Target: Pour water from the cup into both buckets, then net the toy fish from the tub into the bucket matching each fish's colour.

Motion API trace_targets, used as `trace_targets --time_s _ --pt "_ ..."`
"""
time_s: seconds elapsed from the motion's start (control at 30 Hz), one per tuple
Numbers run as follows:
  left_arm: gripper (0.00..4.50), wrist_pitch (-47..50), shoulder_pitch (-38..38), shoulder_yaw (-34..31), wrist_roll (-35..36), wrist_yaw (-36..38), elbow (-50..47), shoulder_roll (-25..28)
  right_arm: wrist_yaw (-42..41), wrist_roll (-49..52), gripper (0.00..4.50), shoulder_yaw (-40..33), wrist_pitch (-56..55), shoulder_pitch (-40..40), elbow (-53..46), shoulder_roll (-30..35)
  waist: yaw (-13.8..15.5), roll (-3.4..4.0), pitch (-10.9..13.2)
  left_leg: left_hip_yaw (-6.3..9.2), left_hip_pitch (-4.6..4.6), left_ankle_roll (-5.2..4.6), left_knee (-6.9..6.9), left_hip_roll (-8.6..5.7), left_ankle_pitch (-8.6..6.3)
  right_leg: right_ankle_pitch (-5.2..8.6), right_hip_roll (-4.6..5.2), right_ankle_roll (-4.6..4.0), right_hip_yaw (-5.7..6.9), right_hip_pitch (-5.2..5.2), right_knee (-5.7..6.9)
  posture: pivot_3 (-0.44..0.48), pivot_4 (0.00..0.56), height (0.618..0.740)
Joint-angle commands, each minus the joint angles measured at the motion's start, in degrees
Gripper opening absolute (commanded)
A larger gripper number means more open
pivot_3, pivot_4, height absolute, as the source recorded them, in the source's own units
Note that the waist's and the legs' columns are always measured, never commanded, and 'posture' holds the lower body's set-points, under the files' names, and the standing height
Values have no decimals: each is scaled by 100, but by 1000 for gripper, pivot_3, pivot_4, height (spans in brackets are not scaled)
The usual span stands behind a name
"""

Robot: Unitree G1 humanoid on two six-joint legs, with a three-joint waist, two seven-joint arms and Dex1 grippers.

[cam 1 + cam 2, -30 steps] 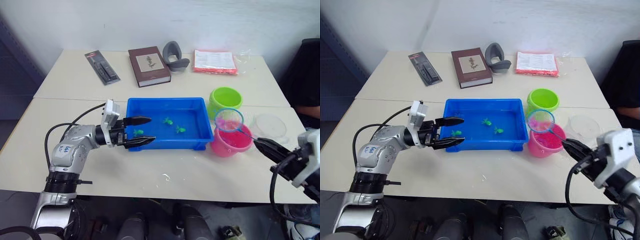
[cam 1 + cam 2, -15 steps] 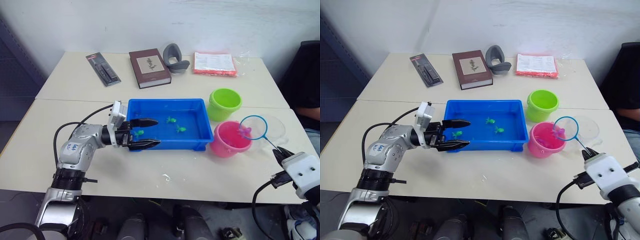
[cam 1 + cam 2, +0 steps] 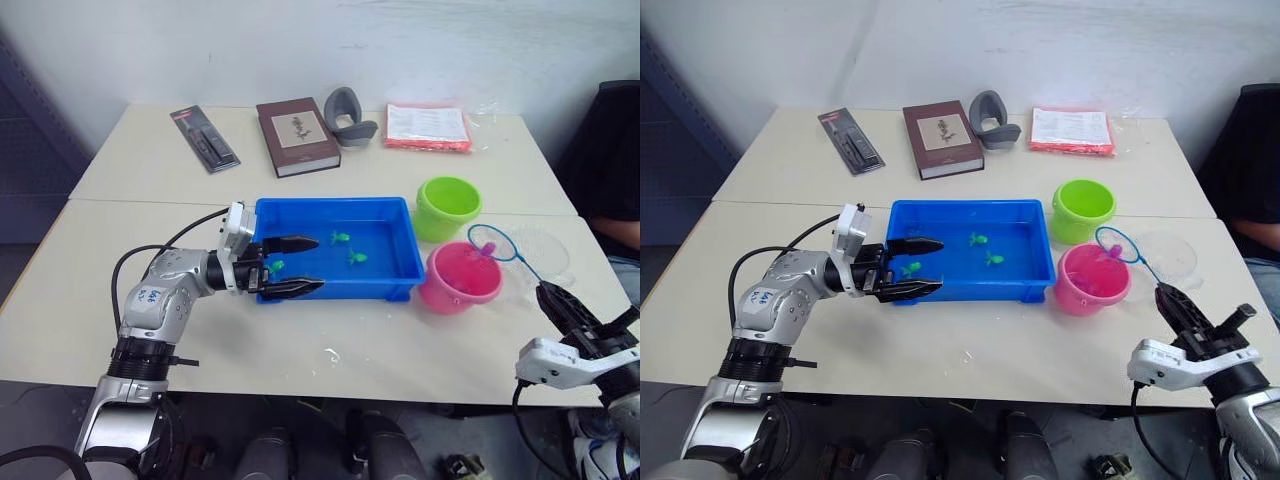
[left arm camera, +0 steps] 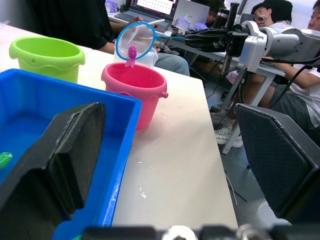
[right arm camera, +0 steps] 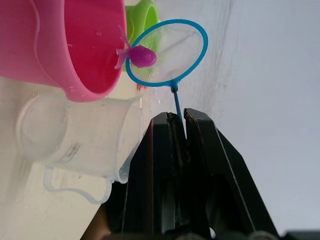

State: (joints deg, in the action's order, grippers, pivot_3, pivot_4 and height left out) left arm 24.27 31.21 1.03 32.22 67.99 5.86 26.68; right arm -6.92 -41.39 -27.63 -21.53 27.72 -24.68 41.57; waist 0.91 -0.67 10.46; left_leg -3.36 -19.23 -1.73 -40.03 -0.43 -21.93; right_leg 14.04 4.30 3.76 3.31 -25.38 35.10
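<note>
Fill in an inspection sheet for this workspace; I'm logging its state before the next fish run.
Surface: pale table, small wet spots near its front edge.
Job's things: blue tub holds green fish; green bucket behind pink bucket; net carries a pink fish beside the pink bucket's rim; clear cup behind the net.
Clutter: book, black packaged item, grey object, pink packet, all at the table's far side.
Grippers: left gripper open across the tub's near corner; right gripper shut on the net's handle.
Cables: black cable looped along the left arm.
Surroundings: seated people and a laptop beyond the table.
</note>
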Motion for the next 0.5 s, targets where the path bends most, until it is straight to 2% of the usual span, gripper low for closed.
trace_targets --time_s 0.03,0.23,0.33,0.43,0.5 --pt "4447 -132 126 -104 -24 -40 58 -27 23 32 0 -23 -98 -120 -71 25 -5 0 0 -1 0 0 0 0 0 0 0 0 0 0 0 0 150 740" --pt "4447 -148 85 -100 -5 -74 34 -23 -227 254 0 31 -194 42 -117 -99 12 0 0 0 -1 0 0 0 0 0 1 0 0 0 -1 0 150 740" --pt "4447 -133 11 -117 19 -92 -51 7 -237 578 0 -336 -120 69 -155 -195 13 0 0 -1 -1 -1 -1 0 0 0 1 0 0 0 -1 0 150 740" --pt "4447 -170 -58 -178 2 -97 -32 72 -839 2000 0 -256 156 -62 -382 -216 9 0 0 -1 0 -1 -1 0 0 0 1 0 -1 0 -1 0 150 740" --pt "4447 -207 -78 -223 -36 -103 19 133 -1421 3175 0 -31 756 -280 -768 -183 -38 0 0 0 1 -1 -1 4 0 0 0 0 -2 1 0 0 150 740"
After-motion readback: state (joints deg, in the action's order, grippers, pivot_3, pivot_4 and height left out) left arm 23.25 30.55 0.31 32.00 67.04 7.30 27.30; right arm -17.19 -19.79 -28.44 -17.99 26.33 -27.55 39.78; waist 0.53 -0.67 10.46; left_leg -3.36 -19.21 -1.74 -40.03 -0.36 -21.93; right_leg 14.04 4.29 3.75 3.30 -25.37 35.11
